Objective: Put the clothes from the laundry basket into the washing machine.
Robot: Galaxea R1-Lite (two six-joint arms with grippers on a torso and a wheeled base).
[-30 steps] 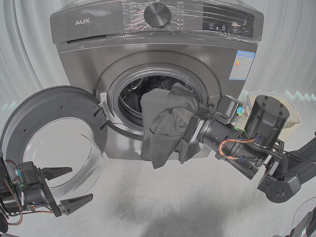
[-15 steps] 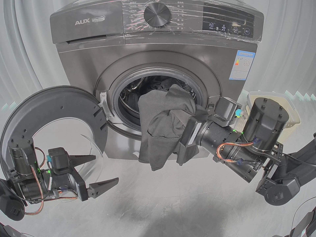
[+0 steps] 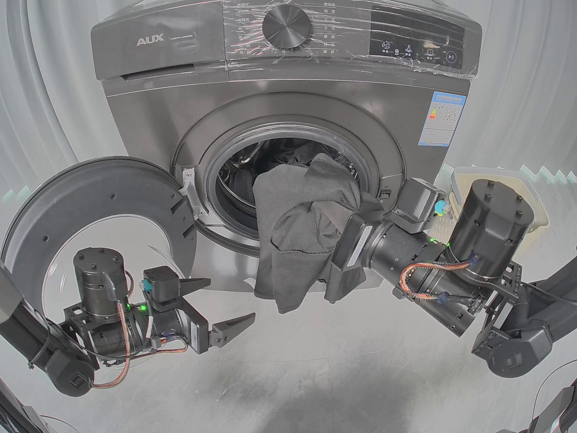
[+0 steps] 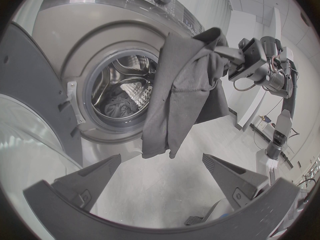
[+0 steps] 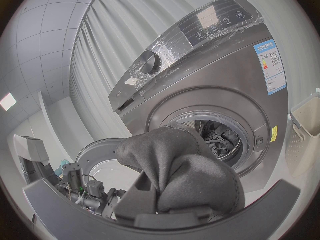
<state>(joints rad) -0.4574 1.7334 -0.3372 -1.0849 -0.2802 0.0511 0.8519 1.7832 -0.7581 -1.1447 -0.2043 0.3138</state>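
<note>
A dark grey garment (image 3: 300, 224) hangs in front of the washing machine's (image 3: 282, 97) round drum opening (image 3: 240, 175), draping below the rim. My right gripper (image 3: 344, 236) is shut on the garment's right side, and cloth bunches over its fingers (image 5: 146, 187). The right wrist view has that garment (image 5: 186, 170) bulging close up. More dark clothes (image 4: 116, 105) lie inside the drum. My left gripper (image 3: 231, 299) is open and holds nothing, low over the floor, left of and below the garment (image 4: 180, 90). The beige laundry basket (image 3: 538, 208) stands right of the machine, behind my right arm.
The machine's door (image 3: 90, 211) is swung fully open to the left, behind my left arm. Bare grey floor (image 3: 312, 362) lies in front of the machine. Pale curtains hang behind it.
My left arm has moved right and inward from the lower left edge, toward the hanging garment, still open. The right gripper and garment have barely shifted.
</note>
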